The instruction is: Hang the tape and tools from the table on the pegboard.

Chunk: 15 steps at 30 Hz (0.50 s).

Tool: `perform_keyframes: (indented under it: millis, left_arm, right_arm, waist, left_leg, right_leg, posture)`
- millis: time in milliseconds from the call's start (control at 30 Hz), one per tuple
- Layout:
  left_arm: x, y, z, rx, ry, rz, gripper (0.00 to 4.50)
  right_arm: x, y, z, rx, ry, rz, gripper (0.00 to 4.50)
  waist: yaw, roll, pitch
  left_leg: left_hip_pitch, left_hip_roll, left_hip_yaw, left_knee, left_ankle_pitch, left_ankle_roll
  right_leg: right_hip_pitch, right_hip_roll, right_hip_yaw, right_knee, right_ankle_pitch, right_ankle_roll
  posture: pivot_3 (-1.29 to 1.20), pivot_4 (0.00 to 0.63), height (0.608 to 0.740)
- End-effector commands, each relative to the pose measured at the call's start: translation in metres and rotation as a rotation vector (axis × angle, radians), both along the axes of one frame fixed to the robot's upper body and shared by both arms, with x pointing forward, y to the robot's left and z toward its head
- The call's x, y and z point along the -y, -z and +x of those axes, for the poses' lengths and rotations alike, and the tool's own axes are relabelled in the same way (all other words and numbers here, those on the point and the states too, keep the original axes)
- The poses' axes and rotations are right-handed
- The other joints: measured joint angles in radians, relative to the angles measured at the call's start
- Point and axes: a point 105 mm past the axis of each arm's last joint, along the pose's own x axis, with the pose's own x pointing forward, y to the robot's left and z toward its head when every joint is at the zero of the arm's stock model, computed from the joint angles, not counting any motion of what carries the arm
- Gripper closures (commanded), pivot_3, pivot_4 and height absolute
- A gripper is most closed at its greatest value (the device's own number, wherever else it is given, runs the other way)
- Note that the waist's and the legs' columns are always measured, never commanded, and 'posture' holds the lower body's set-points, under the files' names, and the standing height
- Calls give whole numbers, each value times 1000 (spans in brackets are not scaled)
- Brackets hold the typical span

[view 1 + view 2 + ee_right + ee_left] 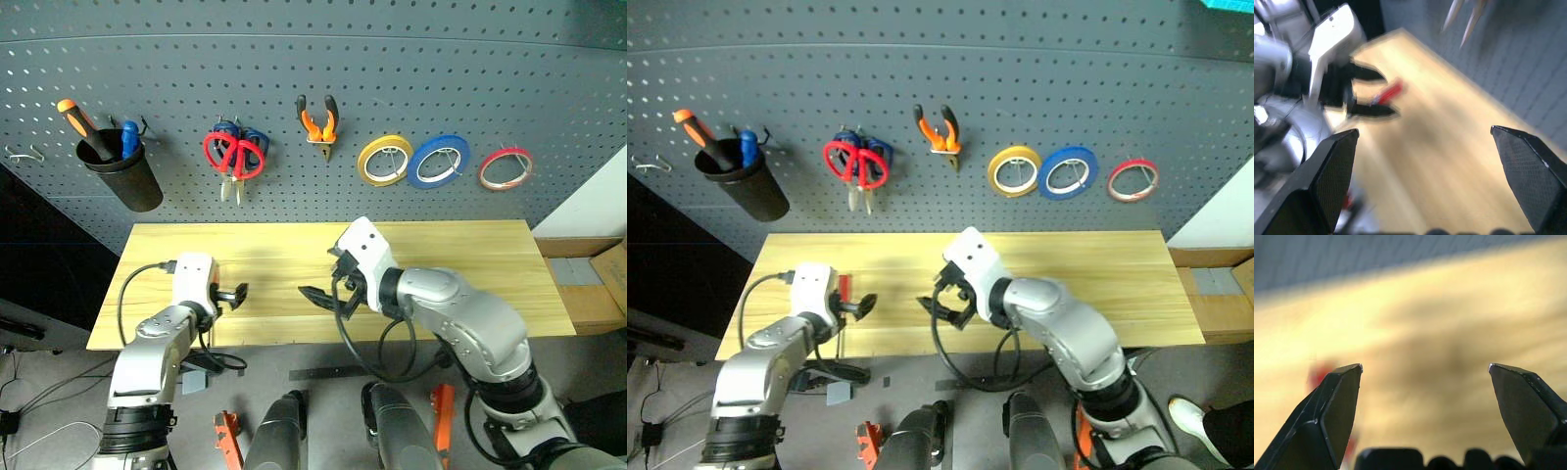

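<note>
1. Red-handled screwdriver (844,285) lies flat on the tabletop (470,264) near its left end, toward the front edge; the red handle and part of the thin shaft show. Long axis runs roughly front-to-back; the tip faces the front edge.
2. Left gripper (862,305) hovers low over the left front part of the tabletop, just beside the screwdriver, pointing forward and slightly down. Fingers spread wide, released, nothing between them; the left wrist view shows bare wood between the tips.
3. In the right wrist view the red handle sits close between the left gripper's two fingers; whether they touch it cannot be told.
4. Right gripper (328,297) is above the tabletop middle, near the front edge, forearm angled in from the right, pointing left and slightly down. Fingers wide apart, empty.
5. Pegboard (549,88) behind the tabletop: red tape ring (506,168) hangs on a hook at far right, beside the blue tape roll (439,161) and yellow tape roll (384,160).
6. Pliers (318,125) hang nose down, orange handles up, long axis vertical.
7. Red-handled scissors (234,157) hang blades down, in front of blue-handled scissors (253,140).
8. Black cup (125,172) at left of the pegboard holds an orange-handled screwdriver (76,119), tilted, handle up.
</note>
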Motion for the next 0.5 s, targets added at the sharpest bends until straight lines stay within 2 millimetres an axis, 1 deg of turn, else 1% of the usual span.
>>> perform_keyframes:
  millis: [33, 133, 233, 400, 500]
  left_arm:
    - [-22, 4, 2, -97, -95, -70, 52]
    - [-25, 11, 7, -152, -114, -107, 52]
    - [-22, 19, 16, -188, -118, -137, 52]
    - [-19, 31, 27, -218, -151, -174, 52]
    - [-21, 33, 30, -217, -178, -198, 52]
  right_arm:
    - [-15, -5, -1, -41, -7, -2, 0]
    - [-22, -5, 4, -39, 0, -25, 0]
    - [-27, -7, 7, -33, 0, -32, 0]
    - [-33, -11, 6, -17, -29, -41, 0]
    - [-34, -13, 4, -10, -38, -46, 0]
  waist:
    - [0, 0, 0]
    - [3, 0, 0]
    - [5, 0, 0]
    - [4, 0, 1]
    - [2, 0, 1]
  left_leg:
    - [0, 0, 0, 0, 0, 0]
    - [1, 0, 0, 0, 0, 0]
    - [1, 0, 0, 0, 0, 0]
    - [0, 0, 0, -1, -1, -1]
    - [0, 1, 0, -1, -1, -2]
  right_leg:
    - [0, 0, 0, 0, 0, 0]
    - [1, 1, -1, 0, 0, 1]
    - [1, 1, -1, -1, 1, -1]
    - [-1, 0, 0, -1, 1, -2]
    - [-1, 0, 0, -1, 1, -2]
  posture:
    - [-88, 278, 740]
    - [-83, 286, 740]
    - [-82, 292, 740]
    - [-106, 303, 740]
    - [-120, 306, 740]
